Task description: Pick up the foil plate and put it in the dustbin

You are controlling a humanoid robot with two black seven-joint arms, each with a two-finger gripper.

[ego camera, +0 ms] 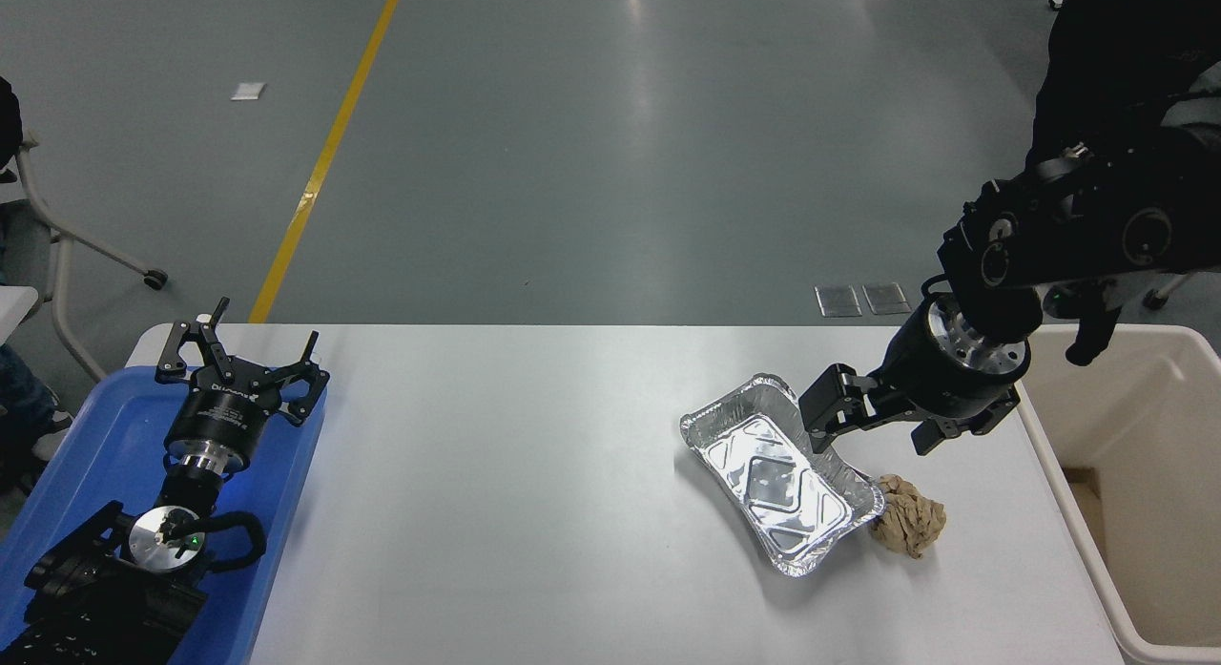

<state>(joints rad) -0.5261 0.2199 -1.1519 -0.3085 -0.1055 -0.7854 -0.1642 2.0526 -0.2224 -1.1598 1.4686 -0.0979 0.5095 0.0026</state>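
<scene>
Foil plate point(780, 474) on worktop point(496, 474), paper ball point(911, 514) touching its right; dustbin point(1135, 474) right of worktop.
</scene>
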